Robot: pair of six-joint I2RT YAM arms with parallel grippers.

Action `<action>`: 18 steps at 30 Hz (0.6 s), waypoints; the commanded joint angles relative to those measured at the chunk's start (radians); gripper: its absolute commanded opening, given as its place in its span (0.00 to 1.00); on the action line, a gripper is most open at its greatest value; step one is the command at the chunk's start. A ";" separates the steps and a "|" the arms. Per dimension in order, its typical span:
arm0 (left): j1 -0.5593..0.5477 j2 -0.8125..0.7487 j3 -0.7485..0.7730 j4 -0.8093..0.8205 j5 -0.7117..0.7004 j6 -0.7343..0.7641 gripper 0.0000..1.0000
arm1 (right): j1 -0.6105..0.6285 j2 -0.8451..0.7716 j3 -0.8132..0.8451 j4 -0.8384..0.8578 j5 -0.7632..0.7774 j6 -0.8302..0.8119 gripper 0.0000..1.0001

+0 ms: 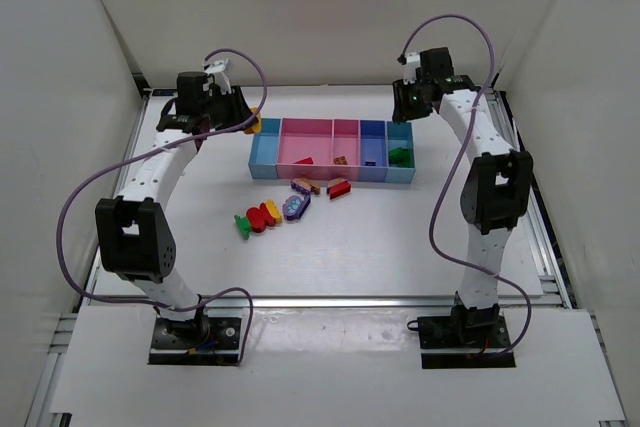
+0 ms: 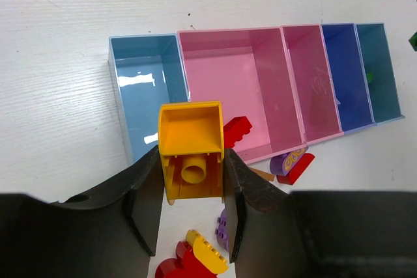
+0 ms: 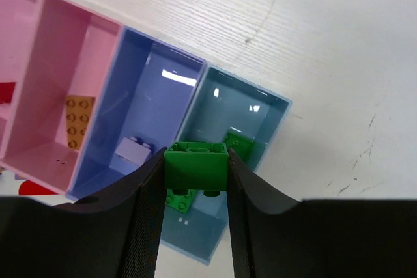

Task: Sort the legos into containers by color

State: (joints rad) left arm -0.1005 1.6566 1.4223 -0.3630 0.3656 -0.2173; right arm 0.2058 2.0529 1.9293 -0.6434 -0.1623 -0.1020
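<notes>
- My left gripper (image 2: pixel 192 183) has its jaws set narrow, clamped on both sides of an orange brick (image 2: pixel 190 138), hollow underside facing the wrist camera.
- In the overhead view that brick hangs at the left end of the row of bins (image 1: pixel 262 159), beside the light-blue bin (image 2: pixel 140 96); I can't tell whether it is exactly over it.
- My right gripper (image 3: pixel 195 183) is just as narrow, pinching a green brick (image 3: pixel 195 161) between its pads.
- The green brick sits above the far rim of the teal end bin (image 3: pixel 251 118), where a green piece (image 3: pixel 238 144) lies on the floor.
- Next door, the blue bin (image 3: pixel 150 89) holds a lilac piece (image 3: pixel 133 150); the narrow pink bin (image 3: pixel 71 50) holds a tan brick (image 3: pixel 79 122).
- The big pink bin (image 2: pixel 228 69) has a red piece (image 2: pixel 236 128) at its near wall.
- Loose pieces (image 1: pixel 268 215) lie on the table (image 1: pixel 400 237) just in front of the bins: red, yellow, green, purple.
</notes>
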 commanded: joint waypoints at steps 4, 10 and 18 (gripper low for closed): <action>-0.001 -0.014 0.038 -0.004 -0.002 0.024 0.10 | -0.031 0.064 0.071 -0.070 0.017 0.058 0.00; -0.001 0.025 0.066 -0.013 0.002 0.032 0.10 | -0.036 0.102 0.085 -0.076 0.017 0.056 0.32; -0.001 0.092 0.104 -0.019 0.007 0.041 0.10 | -0.036 0.105 0.088 -0.073 0.017 0.056 0.70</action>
State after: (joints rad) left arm -0.1005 1.7477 1.4853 -0.3695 0.3656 -0.1909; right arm 0.1722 2.1666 1.9751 -0.7094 -0.1516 -0.0540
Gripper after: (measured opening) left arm 0.474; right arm 0.687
